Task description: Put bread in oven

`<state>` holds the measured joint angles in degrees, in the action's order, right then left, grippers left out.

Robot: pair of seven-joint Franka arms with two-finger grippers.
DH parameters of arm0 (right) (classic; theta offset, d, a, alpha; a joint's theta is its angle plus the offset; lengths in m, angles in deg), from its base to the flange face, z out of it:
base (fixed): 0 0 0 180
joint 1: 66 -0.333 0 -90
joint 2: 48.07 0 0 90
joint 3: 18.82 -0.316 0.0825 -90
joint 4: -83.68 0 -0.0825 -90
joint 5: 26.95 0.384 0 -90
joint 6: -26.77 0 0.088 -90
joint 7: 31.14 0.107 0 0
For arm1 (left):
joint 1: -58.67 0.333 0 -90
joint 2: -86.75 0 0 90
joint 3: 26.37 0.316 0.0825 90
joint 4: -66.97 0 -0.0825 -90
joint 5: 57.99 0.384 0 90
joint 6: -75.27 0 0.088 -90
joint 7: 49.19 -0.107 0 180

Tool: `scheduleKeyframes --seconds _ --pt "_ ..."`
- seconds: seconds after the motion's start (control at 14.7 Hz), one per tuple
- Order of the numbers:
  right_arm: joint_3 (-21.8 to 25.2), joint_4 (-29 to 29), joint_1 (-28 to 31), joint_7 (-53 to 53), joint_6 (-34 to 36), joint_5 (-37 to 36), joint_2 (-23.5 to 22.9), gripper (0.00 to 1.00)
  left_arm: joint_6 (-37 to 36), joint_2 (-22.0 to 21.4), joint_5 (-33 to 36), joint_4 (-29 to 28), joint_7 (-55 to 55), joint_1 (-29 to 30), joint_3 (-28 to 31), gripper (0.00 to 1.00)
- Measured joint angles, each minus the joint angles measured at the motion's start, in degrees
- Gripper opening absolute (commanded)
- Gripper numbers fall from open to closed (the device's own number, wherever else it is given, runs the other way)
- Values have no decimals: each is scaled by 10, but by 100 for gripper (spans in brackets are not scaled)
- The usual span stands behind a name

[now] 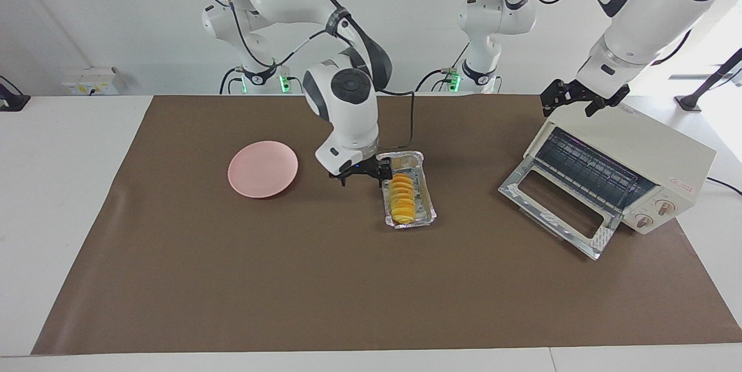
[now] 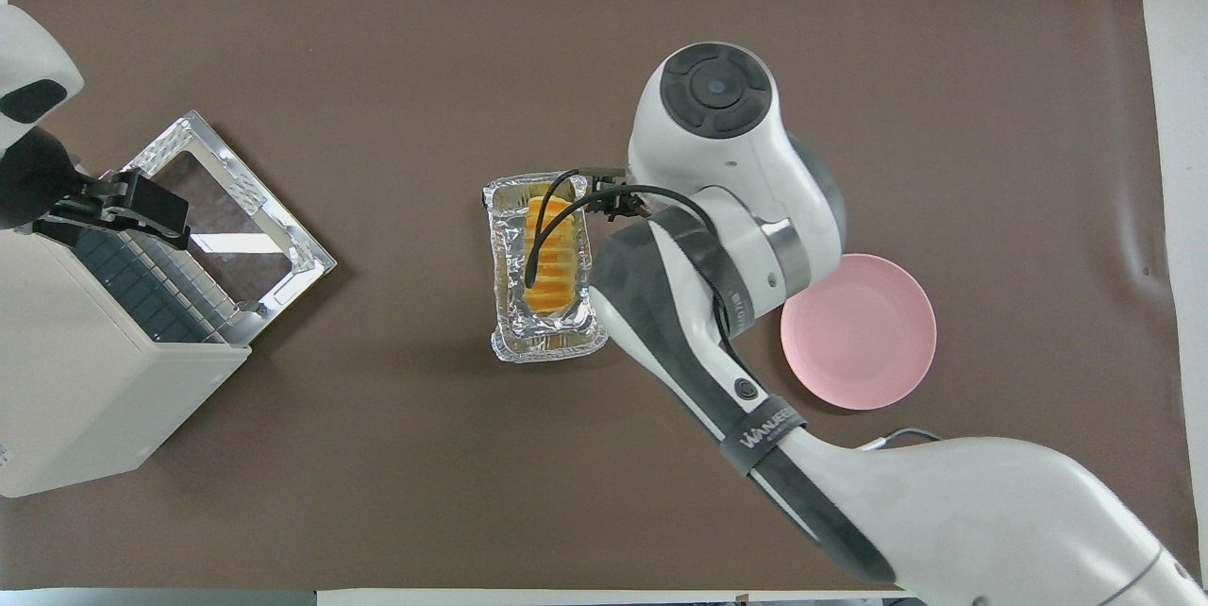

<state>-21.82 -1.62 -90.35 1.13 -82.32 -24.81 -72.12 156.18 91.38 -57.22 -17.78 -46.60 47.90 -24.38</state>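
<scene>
A grey strap [image 2: 763, 429] round the right arm reads "WANVEER", as best I can make out. The oven [image 1: 666, 155] carries a small red logo [image 1: 684, 188], too small to read.

Robot lab: two white arms [image 1: 348, 111], brown mat [image 1: 232, 279], bare white wall [image 1: 116, 13].

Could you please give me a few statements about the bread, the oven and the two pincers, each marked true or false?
1. The bread lies in the foil tray. True.
2. The oven door is closed. False: it is dropped open, showing the wire rack.
3. The right pincer is at the foil tray's end nearer the robots. True.
4. The pink plate holds the bread. False: the plate is bare.
5. The left pincer grips the bread. False: it is open above the oven's top edge.
</scene>
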Motion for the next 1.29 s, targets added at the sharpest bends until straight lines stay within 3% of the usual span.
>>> scheduleKeyframes --seconds 0.27,0.54,0.75,0.88,1.02,1.29 --pt "3 1 113 -179 67 -13 67 100 130 11 -16 -41 175 -122 -13 100" --pt "3 1 180 -311 101 -54 112 100 282 130 -19 -59 317 -242 -15 100" --pt "3 1 218 -357 146 -56 156 100 339 210 -19 -62 351 -287 -15 100" --pt "3 1 234 -370 180 -56 189 100 367 236 -19 -62 360 -302 -14 99" --pt "3 1 246 -376 230 -56 221 100 374 242 -19 -63 362 -302 -13 69" --pt "3 -6 267 -380 302 -56 256 100 378 244 -19 -79 377 -306 -14 56"
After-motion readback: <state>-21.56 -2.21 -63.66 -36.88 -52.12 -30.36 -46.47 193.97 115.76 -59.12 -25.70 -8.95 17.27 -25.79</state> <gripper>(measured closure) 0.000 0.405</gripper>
